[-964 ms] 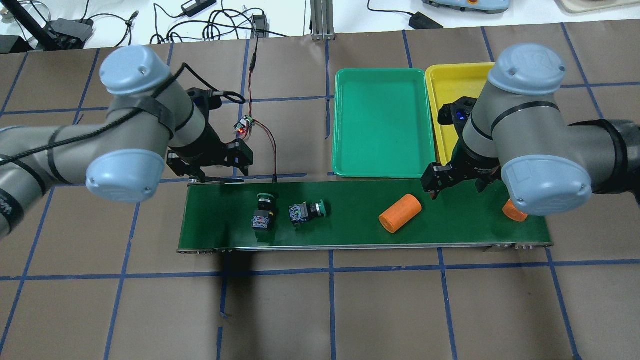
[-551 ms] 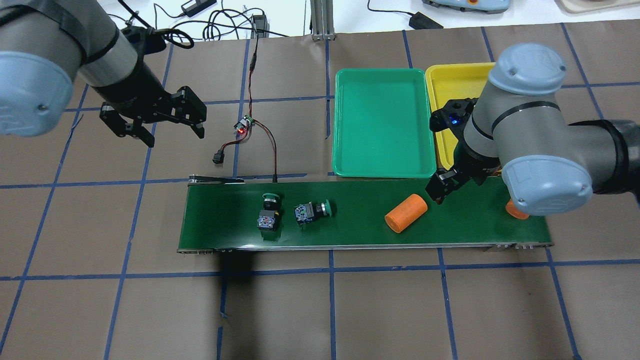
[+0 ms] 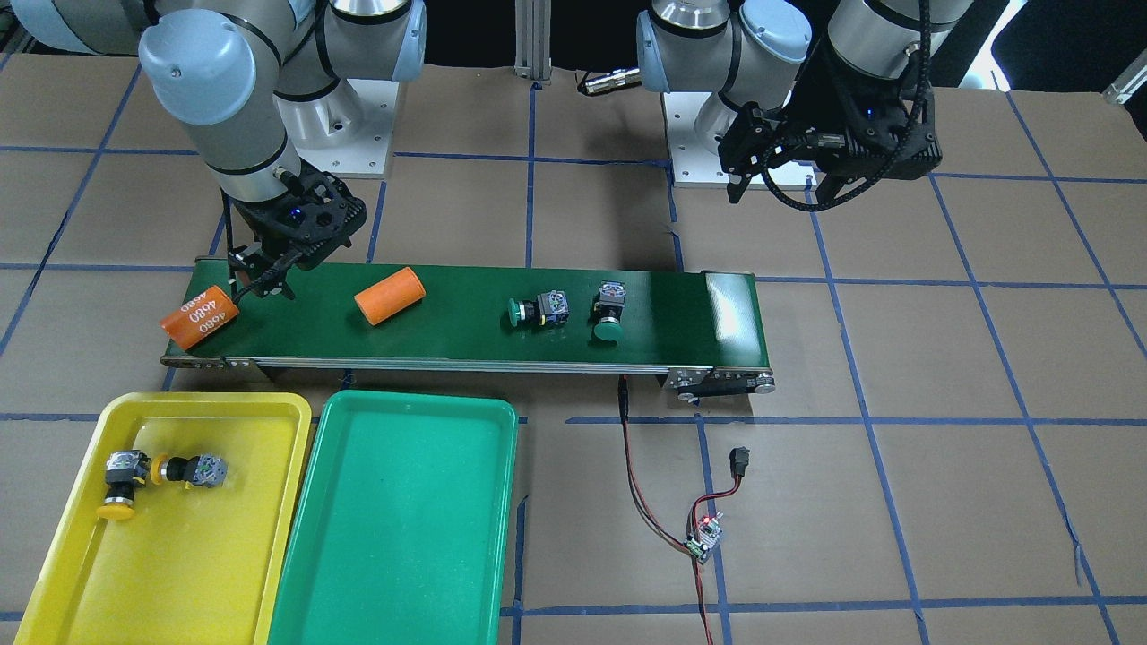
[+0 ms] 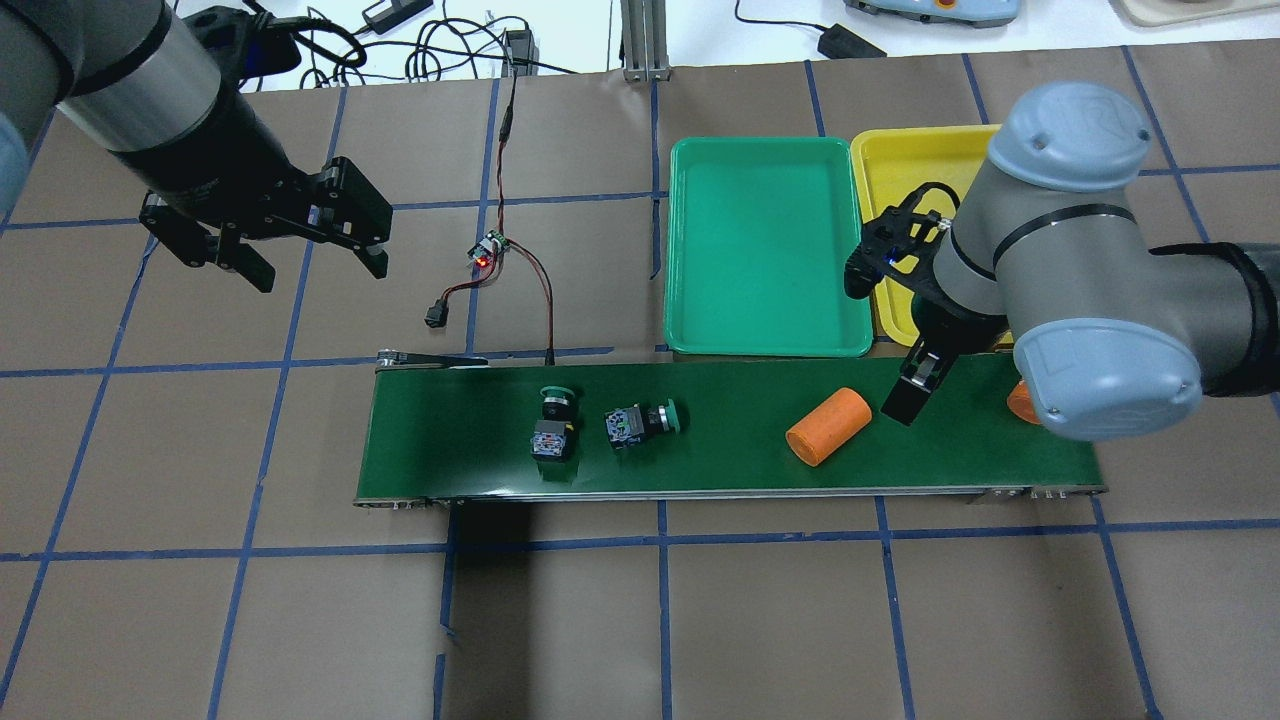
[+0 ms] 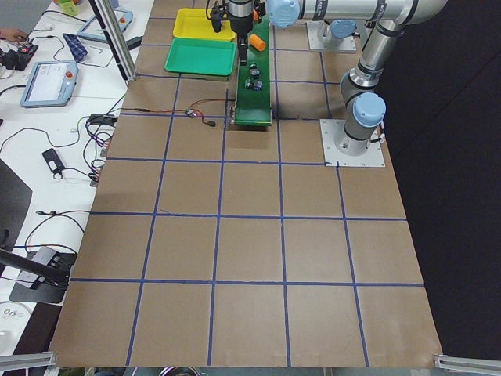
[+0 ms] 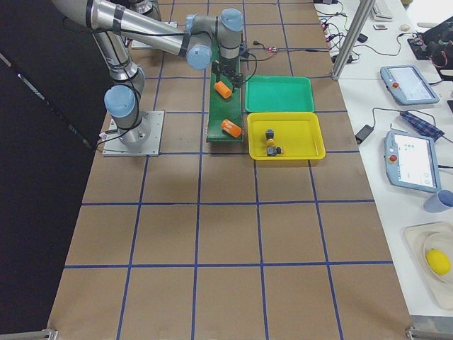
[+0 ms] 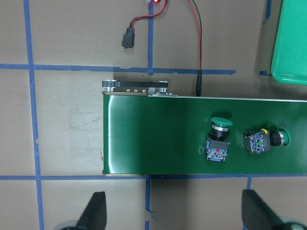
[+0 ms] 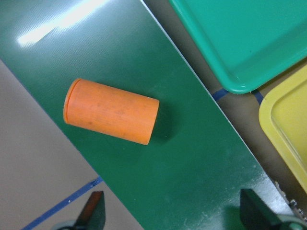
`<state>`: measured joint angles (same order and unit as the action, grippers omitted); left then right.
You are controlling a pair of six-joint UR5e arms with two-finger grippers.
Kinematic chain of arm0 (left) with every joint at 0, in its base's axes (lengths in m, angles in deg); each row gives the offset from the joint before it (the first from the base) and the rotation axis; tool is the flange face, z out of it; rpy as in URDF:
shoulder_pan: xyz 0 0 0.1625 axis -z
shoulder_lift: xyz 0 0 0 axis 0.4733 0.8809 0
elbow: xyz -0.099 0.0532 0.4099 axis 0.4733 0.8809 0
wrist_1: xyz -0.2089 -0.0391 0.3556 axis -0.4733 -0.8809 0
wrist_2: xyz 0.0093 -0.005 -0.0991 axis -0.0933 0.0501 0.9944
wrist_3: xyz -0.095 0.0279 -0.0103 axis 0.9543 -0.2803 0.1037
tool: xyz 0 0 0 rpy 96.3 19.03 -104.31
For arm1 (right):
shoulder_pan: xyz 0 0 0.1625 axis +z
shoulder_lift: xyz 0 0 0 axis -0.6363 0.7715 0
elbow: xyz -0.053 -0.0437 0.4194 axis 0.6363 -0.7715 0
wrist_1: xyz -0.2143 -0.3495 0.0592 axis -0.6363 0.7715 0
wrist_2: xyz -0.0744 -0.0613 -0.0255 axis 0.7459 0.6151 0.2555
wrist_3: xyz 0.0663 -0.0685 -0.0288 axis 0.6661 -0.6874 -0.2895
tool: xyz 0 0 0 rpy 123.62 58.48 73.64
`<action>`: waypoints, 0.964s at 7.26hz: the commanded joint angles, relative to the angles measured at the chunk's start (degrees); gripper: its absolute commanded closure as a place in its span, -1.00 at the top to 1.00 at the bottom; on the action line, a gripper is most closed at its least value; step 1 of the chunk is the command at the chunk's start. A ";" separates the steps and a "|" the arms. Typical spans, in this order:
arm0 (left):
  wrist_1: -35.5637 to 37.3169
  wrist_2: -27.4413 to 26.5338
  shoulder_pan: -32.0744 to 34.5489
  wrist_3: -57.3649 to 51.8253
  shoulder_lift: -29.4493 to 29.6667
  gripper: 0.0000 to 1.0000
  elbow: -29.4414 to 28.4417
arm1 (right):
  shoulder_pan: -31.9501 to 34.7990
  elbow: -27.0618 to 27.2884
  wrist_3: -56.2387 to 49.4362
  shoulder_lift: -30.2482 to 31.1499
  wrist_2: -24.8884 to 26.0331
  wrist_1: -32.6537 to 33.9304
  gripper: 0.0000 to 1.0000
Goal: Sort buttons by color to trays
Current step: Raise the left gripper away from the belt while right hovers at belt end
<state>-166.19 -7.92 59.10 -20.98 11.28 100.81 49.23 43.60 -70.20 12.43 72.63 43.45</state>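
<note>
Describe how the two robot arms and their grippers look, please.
The left arm and right arm are silver-grey tubes with pale blue joint caps. The left gripper and right gripper are black, two-fingered. A black cable loops by the left gripper.

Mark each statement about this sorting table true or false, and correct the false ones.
1. Both yellow buttons lie in the yellow tray. True.
2. The green tray holds one green button. False: it holds nothing; both green buttons lie on the conveyor belt.
3. The left hand is shut on a button. False: it is open and holds nothing, away from the conveyor belt.
4. Two orange cylinders lie on the conveyor belt. True.
</note>
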 commanded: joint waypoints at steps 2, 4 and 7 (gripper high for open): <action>0.66 -1.43 0.19 -8.64 0.10 1.00 -0.57 | -0.06 0.48 -22.08 0.30 -0.92 1.92 1.00; 2.41 -1.43 0.37 -11.62 0.53 1.00 0.14 | -0.15 0.66 -33.55 0.04 -2.42 2.00 1.00; 3.75 -1.43 -0.16 -13.90 0.28 1.00 -0.49 | -0.15 1.27 -33.57 0.04 -2.25 1.92 1.00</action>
<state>-162.67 -9.35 59.26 -34.26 11.60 100.52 49.08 44.51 -103.46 12.48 70.32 45.39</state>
